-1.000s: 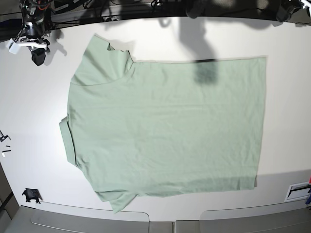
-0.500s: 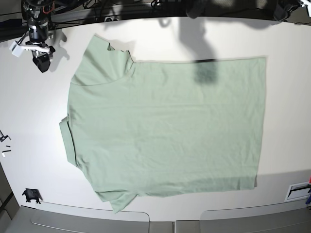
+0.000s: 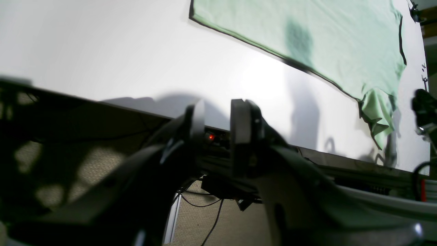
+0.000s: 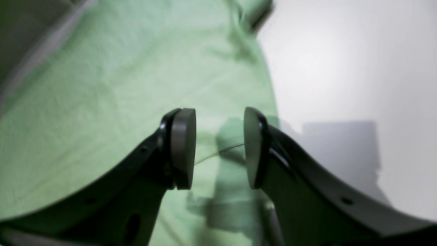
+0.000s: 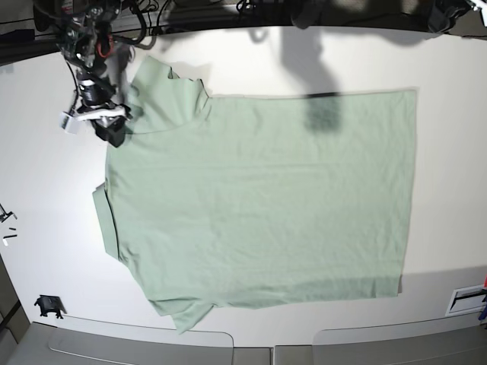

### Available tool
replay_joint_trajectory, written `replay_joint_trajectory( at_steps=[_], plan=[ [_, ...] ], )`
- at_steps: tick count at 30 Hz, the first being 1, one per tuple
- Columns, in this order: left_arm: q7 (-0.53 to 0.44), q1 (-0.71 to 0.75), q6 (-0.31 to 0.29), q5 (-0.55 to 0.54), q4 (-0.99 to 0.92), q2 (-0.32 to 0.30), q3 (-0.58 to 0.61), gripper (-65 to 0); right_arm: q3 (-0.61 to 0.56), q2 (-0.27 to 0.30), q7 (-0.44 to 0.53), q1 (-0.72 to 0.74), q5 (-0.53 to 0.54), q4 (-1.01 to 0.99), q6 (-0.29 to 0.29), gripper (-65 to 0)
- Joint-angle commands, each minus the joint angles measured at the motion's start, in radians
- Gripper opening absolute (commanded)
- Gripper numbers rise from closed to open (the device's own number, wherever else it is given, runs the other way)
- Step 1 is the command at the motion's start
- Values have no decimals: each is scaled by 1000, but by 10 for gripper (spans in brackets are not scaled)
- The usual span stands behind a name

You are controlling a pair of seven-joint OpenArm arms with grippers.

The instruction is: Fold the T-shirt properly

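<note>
From above, the T-shirt (image 5: 259,198) lies flat on the white table (image 5: 449,190), and the right gripper (image 5: 112,135) hangs at the shoulder edge by the top sleeve — it should come straight down and pinch only that edge. In its own camera the right gripper's jaws stand apart, empty, over blurry green cloth — probably the sleeve seam. The left gripper (image 3: 217,131) waits, jaws a little apart and empty, off the table's edge, with lots of bare table before the hem.

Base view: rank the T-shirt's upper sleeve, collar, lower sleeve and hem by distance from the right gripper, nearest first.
1. upper sleeve, top left, right by the right gripper.
2. collar, left edge, mid-height.
3. lower sleeve, bottom left.
4. hem, far right edge.
</note>
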Motion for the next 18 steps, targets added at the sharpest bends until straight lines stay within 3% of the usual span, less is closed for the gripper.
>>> replay_joint_trajectory(
  at_steps=[1, 6, 11, 18],
  plan=[
    [-16, 17, -13, -19, 13, -8, -11, -528, 1, 13, 26, 15, -1, 0, 7, -431],
    [-16, 17, -13, -16, 13, -8, -11, -528, 30, 11, 55, 48, -35, -21, -39, -431],
    [-16, 17, -13, -16, 13, -8, -11, -528, 108, 12, 53, 59, -29, -21, -43, -431],
    [-16, 16, -13, -17, 13, -8, -11, -528, 110, 11, 25, 79, 42, -109, -42, -431]
  ],
)
